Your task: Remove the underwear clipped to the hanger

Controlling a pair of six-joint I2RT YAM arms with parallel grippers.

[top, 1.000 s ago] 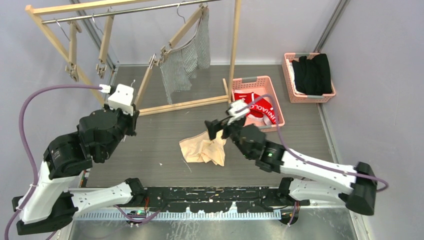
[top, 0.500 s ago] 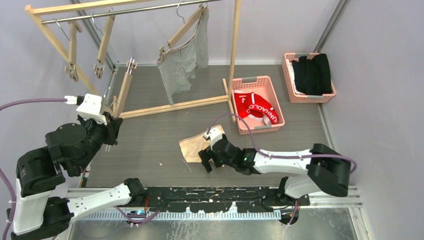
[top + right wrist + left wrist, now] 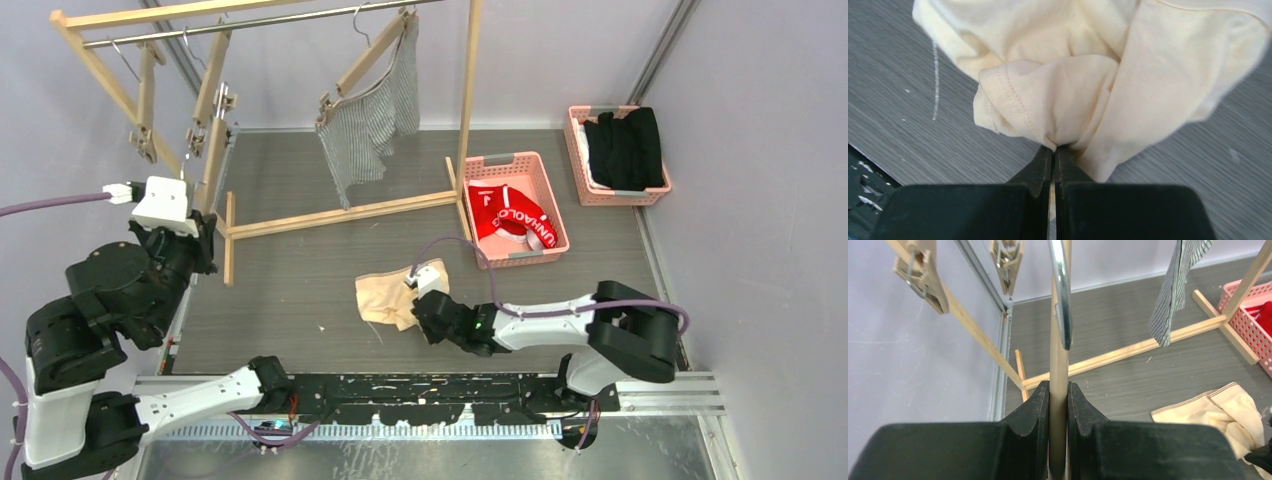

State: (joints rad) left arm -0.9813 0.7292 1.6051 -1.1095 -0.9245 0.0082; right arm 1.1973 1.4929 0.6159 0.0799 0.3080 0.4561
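Observation:
My left gripper (image 3: 203, 222) (image 3: 1058, 390) is shut on the wooden bar of an empty hanger (image 3: 215, 160) (image 3: 1058, 365), held upright by the rack's left end; its metal hook (image 3: 1063, 305) shows just above the jaws. The cream-beige underwear (image 3: 385, 298) (image 3: 1073, 75) lies crumpled on the table, and my right gripper (image 3: 420, 305) (image 3: 1054, 149) is shut on a fold at its near edge. The pinstriped underwear (image 3: 370, 120) (image 3: 1175, 285) hangs clipped to a tilted hanger on the rail. The red underwear (image 3: 510, 215) lies in a pink basket (image 3: 545, 170).
The wooden rack (image 3: 340, 213) spans the back of the table, its foot (image 3: 228, 245) beside my left gripper. Two empty hangers (image 3: 145, 100) hang at its left end. A second pink basket (image 3: 575, 150) at the far right holds a black garment (image 3: 622, 145).
My right gripper dropped onto the cream underwear and shut on it. My left arm carried the empty hanger leftward, toward the rack's left end.

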